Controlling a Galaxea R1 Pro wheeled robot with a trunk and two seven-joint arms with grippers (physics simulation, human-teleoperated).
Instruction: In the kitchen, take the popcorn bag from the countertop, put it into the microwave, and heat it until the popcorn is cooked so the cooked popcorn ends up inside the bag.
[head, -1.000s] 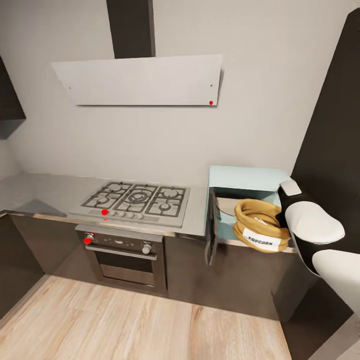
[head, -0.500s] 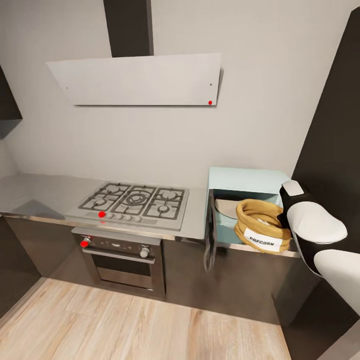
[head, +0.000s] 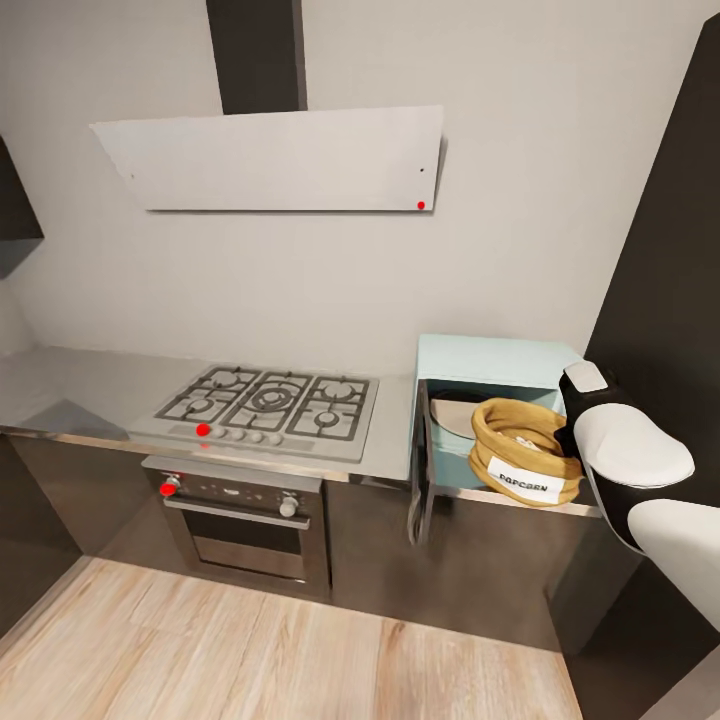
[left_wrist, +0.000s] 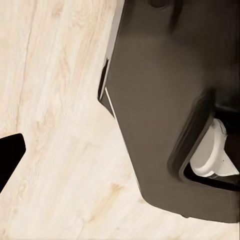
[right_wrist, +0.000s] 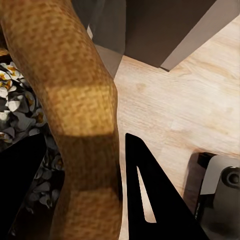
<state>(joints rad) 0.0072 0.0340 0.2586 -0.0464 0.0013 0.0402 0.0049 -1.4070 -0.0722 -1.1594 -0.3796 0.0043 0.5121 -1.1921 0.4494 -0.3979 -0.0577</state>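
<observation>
The tan popcorn bag (head: 525, 452) with its white POPCORN label sits tilted in the mouth of the mint-blue microwave (head: 490, 358). The microwave's dark door (head: 422, 462) swings open to the left. My right arm (head: 625, 445) reaches to the bag from the right. In the right wrist view my right gripper (right_wrist: 82, 140) is shut on the bag's rolled rim (right_wrist: 75, 95), with one black finger on each side of it. Pale popcorn (right_wrist: 20, 117) lies inside the bag. My left gripper (left_wrist: 120, 165) hangs over the wooden floor, one black finger (left_wrist: 11, 157) far out to the side.
The steel countertop (head: 70, 385) runs left from the microwave and carries a gas hob (head: 270, 400). A built-in oven (head: 245, 520) sits below it and an extractor hood (head: 280, 155) above. A tall dark cabinet (head: 670, 270) stands at the right. My dark base (left_wrist: 165, 100) is beside the left gripper.
The camera shifted slightly at first, then held. The bag stays at the microwave's mouth in my right gripper, tilting only a little.
</observation>
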